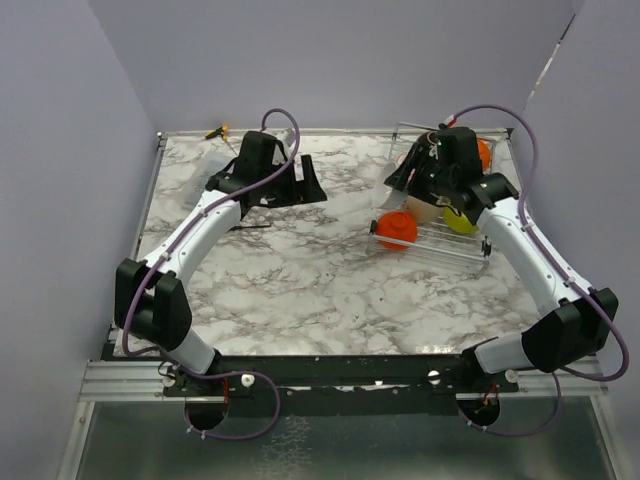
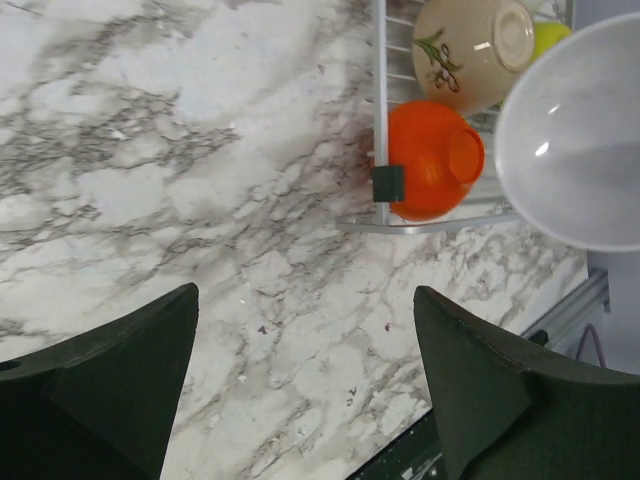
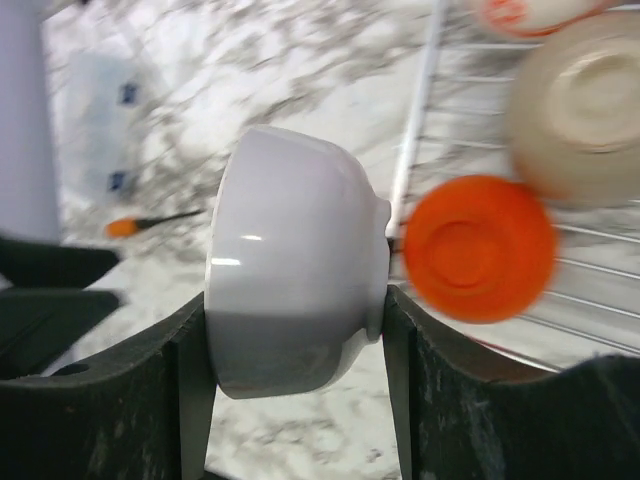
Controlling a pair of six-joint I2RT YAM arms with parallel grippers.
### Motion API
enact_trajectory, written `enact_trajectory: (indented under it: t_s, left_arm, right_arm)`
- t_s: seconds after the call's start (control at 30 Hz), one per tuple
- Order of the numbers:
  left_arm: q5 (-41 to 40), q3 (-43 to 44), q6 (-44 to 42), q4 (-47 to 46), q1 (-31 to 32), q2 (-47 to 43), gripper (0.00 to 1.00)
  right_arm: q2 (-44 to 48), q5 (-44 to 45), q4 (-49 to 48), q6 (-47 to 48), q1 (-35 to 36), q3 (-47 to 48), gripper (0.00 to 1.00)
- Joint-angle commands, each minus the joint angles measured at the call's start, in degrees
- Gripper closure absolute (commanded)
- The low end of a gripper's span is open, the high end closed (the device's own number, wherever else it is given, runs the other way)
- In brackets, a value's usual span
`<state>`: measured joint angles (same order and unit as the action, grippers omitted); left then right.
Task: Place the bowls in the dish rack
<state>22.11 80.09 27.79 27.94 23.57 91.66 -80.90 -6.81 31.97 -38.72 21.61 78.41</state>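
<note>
White bowl [image 3: 295, 250] clamped on its side between the right fingers [image 3: 185, 390], rim against one, foot against the other, foot toward the dish rack [image 3: 418, 130] just beside it, near the racked orange bowl [image 3: 480, 248]; left fingers [image 2: 130, 380] spread wide, empty, over the table [image 2: 150, 150], farther off.

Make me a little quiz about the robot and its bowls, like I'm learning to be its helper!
1. True or false: the left gripper is open and holds nothing.
2. Which bowl does the right gripper grip? A) orange B) white C) lime green
3. Fill in: the orange bowl lies inside the ____.
Key: 1 true; 2 B, the white bowl; 3 dish rack.
</note>
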Motion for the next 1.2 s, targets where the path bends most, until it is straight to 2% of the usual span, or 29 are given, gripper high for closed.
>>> enact_trajectory:
  t_s: [0.0,0.13,0.27,0.4,0.63,0.93,1.17]
  left_arm:
    - [-8.3,-3.6,0.1,-0.3,-3.2,-5.5,0.12]
    - [-7.5,-6.0,0.5,-0.3,-5.6,-7.4,0.12]
    - [-6.7,-7.5,0.6,-0.3,-6.3,-8.1,0.12]
    - [-6.4,-7.9,0.4,0.1,-6.6,-8.5,0.12]
    - [-11.4,-8.5,0.7,3.3,-8.0,-9.2,0.12]
    - [-11.0,-11.6,-0.1,4.2,-10.6,-11.2,0.12]
    - [-11.1,-11.9,-0.4,4.5,-10.9,-11.2,0.12]
  right_arm:
    - [0.9,18.6,13.1,9.2,-1.6,3.1,0.59]
    - [1.3,27.7,18.8,11.3,-1.7,2.9,0.59]
    - [0.5,32.1,23.6,12.0,-1.6,2.8,0.59]
    - [-1.3,34.0,26.3,12.4,-1.7,3.1,0.59]
    - [-8.6,36.8,31.6,14.5,-1.7,5.9,0.59]
    - [-15.7,40.3,34.7,18.6,-1.7,10.1,0.58]
    - [-18.0,42.3,36.1,18.0,-1.6,9.7,0.58]
